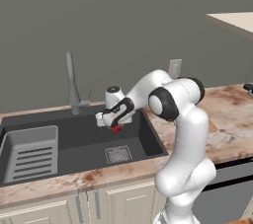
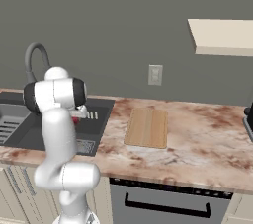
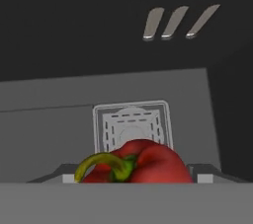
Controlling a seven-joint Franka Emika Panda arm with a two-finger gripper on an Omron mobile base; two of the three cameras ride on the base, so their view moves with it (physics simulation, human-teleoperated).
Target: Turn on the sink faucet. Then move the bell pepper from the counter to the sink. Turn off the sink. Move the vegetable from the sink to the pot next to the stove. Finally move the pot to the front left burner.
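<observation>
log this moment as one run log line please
stage: carrying bell pepper | end effector: closed on pepper, above sink | drain grate: directly below | faucet: no water visible

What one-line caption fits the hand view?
Gripper holding the red bell pepper above the sink's drain grate.

A plain grey wall [image 2: 123,16] carries a wall socket [image 2: 155,75] (pale) and a cream shelf [image 2: 222,35].
</observation>
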